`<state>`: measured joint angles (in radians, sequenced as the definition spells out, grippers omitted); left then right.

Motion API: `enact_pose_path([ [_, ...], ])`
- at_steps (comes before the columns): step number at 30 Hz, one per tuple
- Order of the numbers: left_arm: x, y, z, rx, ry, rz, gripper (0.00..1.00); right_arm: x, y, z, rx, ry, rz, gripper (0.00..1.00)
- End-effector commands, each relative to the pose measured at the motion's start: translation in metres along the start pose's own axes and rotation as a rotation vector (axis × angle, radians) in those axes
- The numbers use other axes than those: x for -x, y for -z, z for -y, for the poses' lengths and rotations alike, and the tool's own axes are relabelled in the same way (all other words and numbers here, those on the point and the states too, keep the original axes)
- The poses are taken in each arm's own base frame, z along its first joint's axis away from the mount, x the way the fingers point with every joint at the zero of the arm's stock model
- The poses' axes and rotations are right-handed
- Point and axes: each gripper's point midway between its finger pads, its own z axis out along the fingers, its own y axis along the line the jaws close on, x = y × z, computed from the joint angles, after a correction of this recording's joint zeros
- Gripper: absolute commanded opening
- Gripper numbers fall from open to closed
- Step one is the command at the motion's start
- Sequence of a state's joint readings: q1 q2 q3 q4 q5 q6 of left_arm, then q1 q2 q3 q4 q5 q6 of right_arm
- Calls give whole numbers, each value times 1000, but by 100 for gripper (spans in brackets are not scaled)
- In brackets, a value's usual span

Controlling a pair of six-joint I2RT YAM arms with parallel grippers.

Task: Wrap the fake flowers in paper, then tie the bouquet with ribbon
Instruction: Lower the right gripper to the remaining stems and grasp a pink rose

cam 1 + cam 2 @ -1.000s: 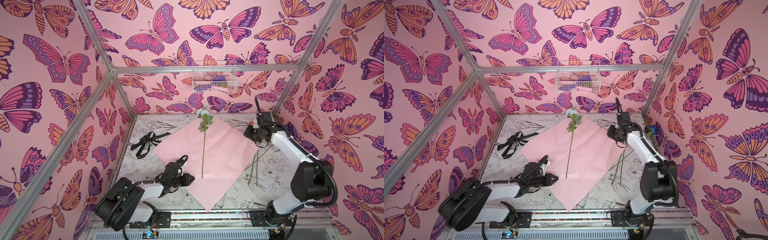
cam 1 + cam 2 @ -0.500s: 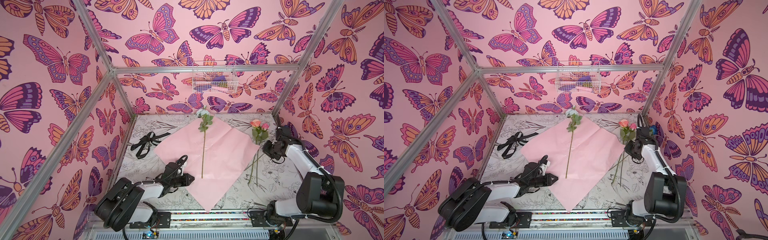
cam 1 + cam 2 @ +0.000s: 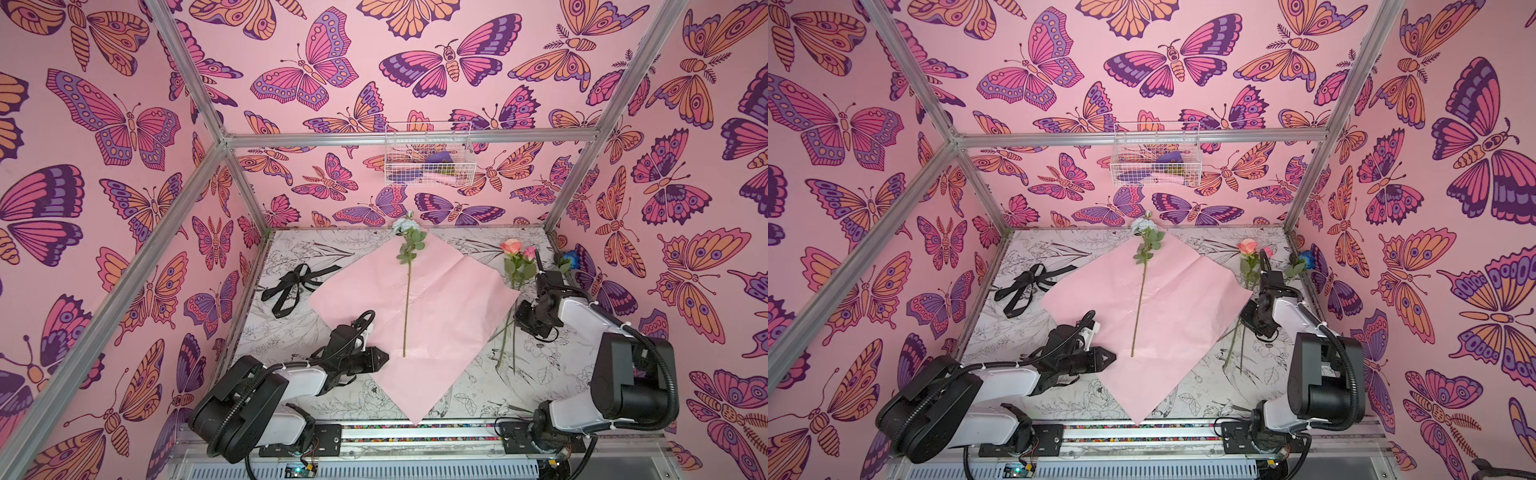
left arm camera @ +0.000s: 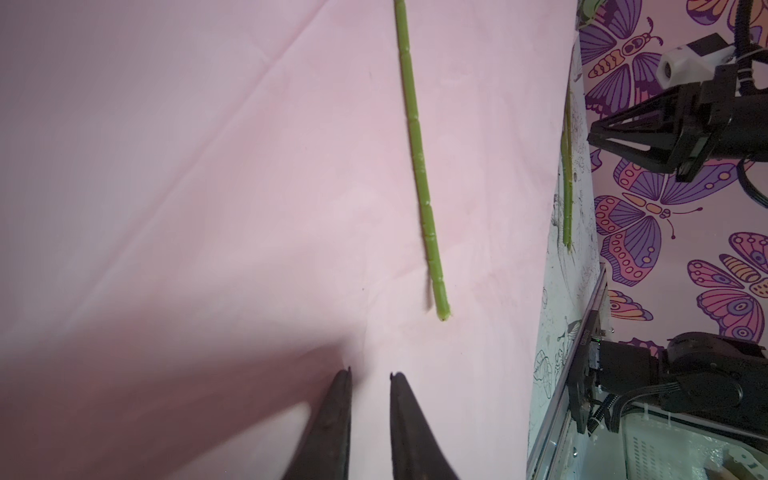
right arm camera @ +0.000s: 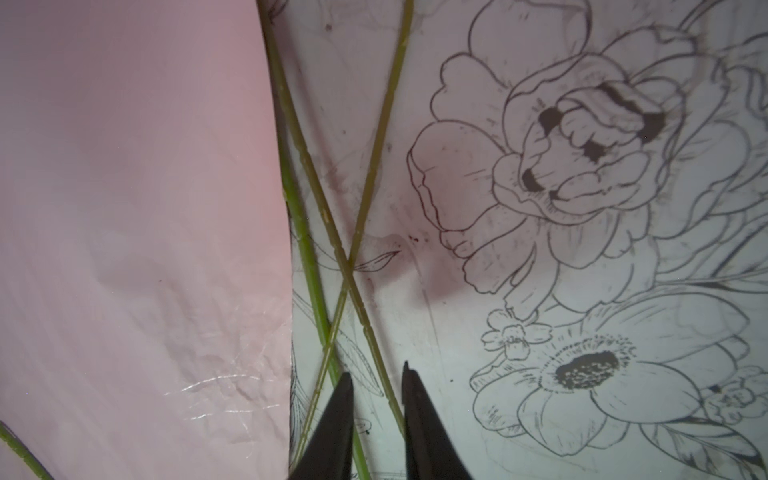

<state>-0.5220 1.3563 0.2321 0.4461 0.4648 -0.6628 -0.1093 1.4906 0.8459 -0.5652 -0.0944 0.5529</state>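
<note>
In both top views the pale flower [image 3: 412, 245] [image 3: 1148, 245] lies lengthwise on the pink paper [image 3: 457, 316], bloom at the far end and stem end just ahead of the left gripper [image 3: 384, 359]. The peach flowers [image 3: 517, 266] lie roughly parallel to it beside the right gripper [image 3: 517, 312].

Left wrist view: the jaws are slightly parted and empty, with the stem [image 4: 419, 166] ahead of them.

Right wrist view: the jaws are slightly parted over crossed stems [image 5: 347, 266], gripping none.

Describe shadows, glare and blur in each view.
Left wrist view: a dark shadow covers the pink paper sheet beside the left gripper; the thin green stem is sharp. Right wrist view: white glare on the sheet's creases, crossed green stems slightly soft. Both top views: even light, no glare.
</note>
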Motion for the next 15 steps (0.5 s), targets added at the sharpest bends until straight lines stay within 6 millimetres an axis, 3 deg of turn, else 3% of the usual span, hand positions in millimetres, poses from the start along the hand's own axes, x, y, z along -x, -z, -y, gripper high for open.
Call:
enact_pose_path([
  [1, -29, 2, -35, 125, 71, -75, 22, -6, -6, 6, -32, 2, -13, 24],
  [15, -31, -2, -35, 112, 81, -83, 22, -16, -17, 4, -61, 32, -40, 24],
])
